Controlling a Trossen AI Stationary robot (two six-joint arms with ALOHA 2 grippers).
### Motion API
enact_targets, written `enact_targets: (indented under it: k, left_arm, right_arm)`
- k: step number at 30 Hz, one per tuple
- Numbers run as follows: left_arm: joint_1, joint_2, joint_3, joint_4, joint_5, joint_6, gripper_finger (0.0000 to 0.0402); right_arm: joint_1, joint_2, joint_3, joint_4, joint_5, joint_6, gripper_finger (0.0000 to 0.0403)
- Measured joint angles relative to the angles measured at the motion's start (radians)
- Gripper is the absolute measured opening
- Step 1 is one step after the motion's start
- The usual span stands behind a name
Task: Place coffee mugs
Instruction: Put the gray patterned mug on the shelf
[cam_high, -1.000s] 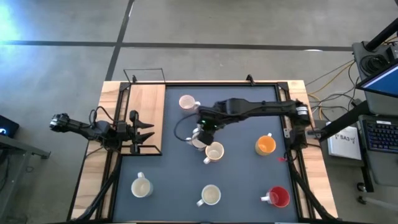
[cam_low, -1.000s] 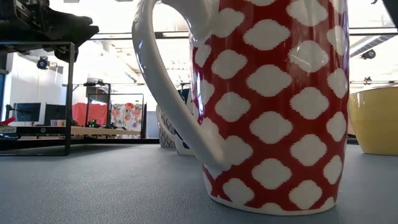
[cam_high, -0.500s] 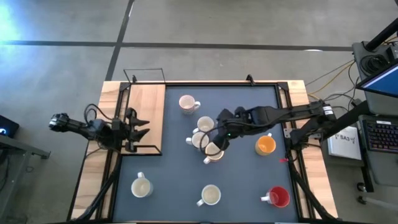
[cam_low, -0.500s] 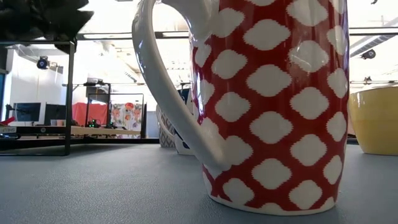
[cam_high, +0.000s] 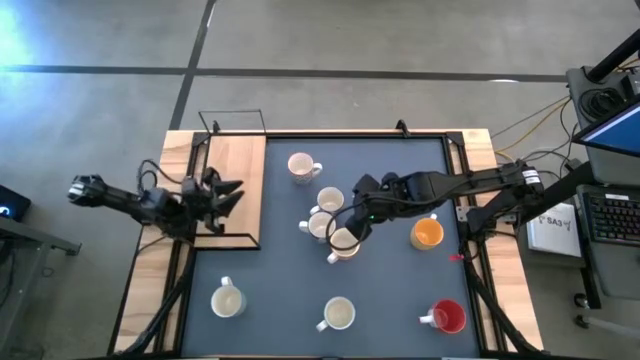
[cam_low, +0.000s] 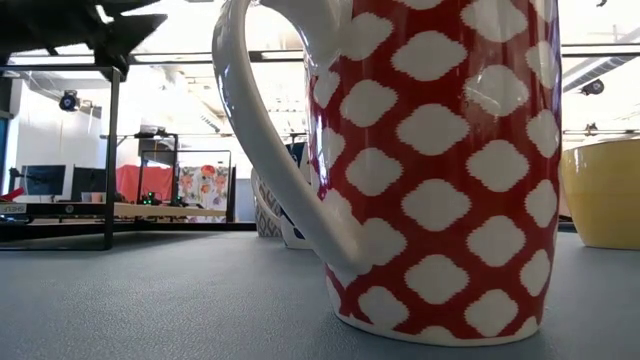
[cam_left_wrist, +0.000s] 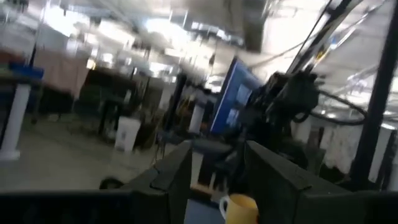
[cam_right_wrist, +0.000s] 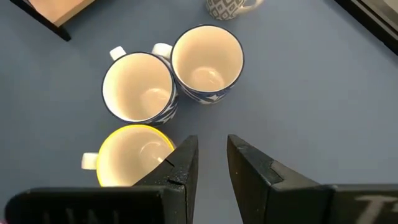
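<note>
Leftward at 9 o'clock, the left gripper (cam_high: 228, 190) has swung a little toward 12 o'clock over the past second, while the right gripper (cam_high: 347, 232) has drawn back from the mug cluster toward 3 o'clock (clock hours read on the overhead picture, 12 at its top).

The dark blue-grey table mat with pale wooden borders (cam_high: 400, 160) carries a light wooden board (cam_high: 235, 165) along its 9 o'clock side. The left gripper hangs over that board's edge, fingers partly open with nothing between them. The right arm reaches in from 3 o'clock to the centre; its gripper sits just beside the cluster, fingers parted by a narrow gap through which only mat shows, one finger (cam_right_wrist: 183, 163) overlapping the rim of the yellow-rimmed cream mug (cam_right_wrist: 127, 155).

That mug touches one of two white mugs with blue-patterned walls (cam_right_wrist: 138, 86) (cam_right_wrist: 207, 56) at the table's centre. A fourth white patterned mug (cam_high: 300, 165) stands apart toward 11 o'clock. The plain orange ceramic mug (cam_high: 427, 233) stands at 3 o'clock, the red mug with white lozenges (cam_high: 449, 317) at 5 o'clock, a cream mug (cam_high: 339, 314) at 6 o'clock and another cream mug (cam_high: 227, 300) at 7 o'clock.
</note>
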Motion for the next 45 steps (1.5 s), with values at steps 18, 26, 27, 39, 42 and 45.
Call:
enact_targets:
  k: [18, 26, 27, 39, 42, 45]
  left_arm:
    - [0.092, 0.298, 0.607, -1.196, -0.137, -0.424, 0.0132]
    - [0.289, 0.437, 0.635, -1.17, 0.128, -0.254, 0.0132]
    - [0.32, 0.461, 0.634, -1.151, 0.191, -0.213, 0.0132]
    - [0.528, 0.769, 0.733, -1.067, 0.463, 0.192, 0.0132]
    - [0.536, 0.843, 0.785, -1.069, 0.486, 0.277, 0.0132]
    - [0.547, 0.918, 0.83, -1.083, 0.514, 0.341, 0.0132]
  right_arm:
    - [-0.004, 0.0, -0.002, -0.001, 0.001, -0.015, 0.0072]
    - [-0.02, 0.0, -0.002, -0.001, 0.01, -0.02, 0.0073]
    - [-0.022, 0.0, -0.002, -0.001, 0.01, -0.02, 0.0072]
    - [-0.04, 0.0, -0.004, -0.001, 0.027, -0.02, 0.0074]
    - [-0.04, 0.0, -0.004, -0.001, 0.028, -0.02, 0.0072]
    - [-0.04, 0.0, -0.005, -0.001, 0.045, -0.02, 0.007]
